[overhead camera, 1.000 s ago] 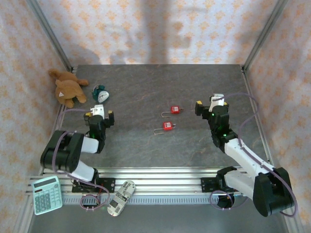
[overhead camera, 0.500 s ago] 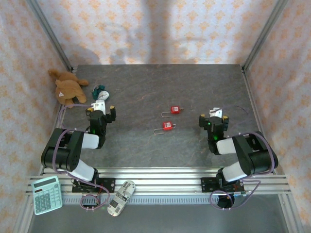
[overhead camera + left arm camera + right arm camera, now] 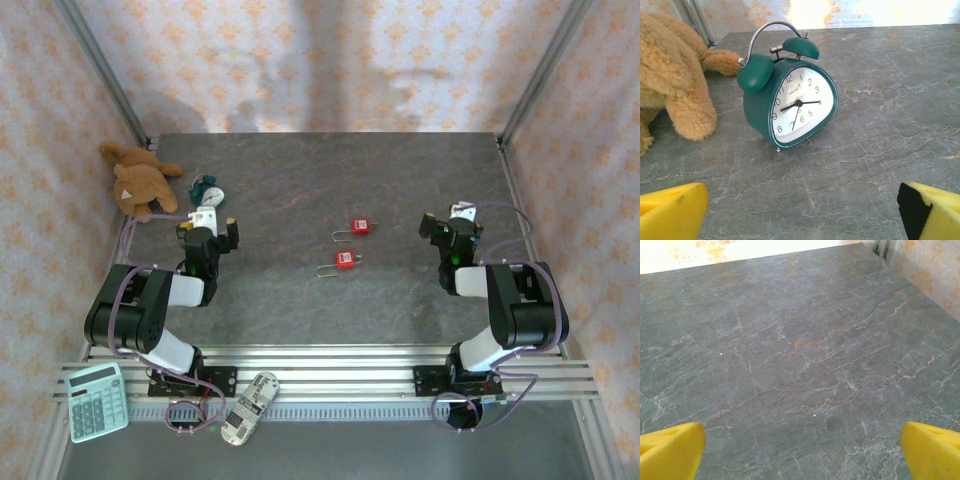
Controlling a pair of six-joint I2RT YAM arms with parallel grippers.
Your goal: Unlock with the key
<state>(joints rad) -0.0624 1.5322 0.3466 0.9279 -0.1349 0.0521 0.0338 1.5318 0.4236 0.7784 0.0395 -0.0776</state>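
Left gripper (image 3: 208, 226) and right gripper (image 3: 450, 223) are gaping wide, empty, the left facing a green alarm clock (image 3: 790, 102). A red padlock (image 3: 360, 226) and second red padlock (image 3: 346, 260) are lying between them, seemingly unlocked.

Grey marbled table (image 3: 300, 170), floral-patterned walls (image 3: 330, 60)

Left arm (image 3: 150, 310) and right arm (image 3: 515, 310): black joint housings, white links, black base plates, purple cables (image 3: 115, 295) looped along each. Fingers (image 3: 670, 210) are yellow; one carries a black pad (image 3: 912, 210).
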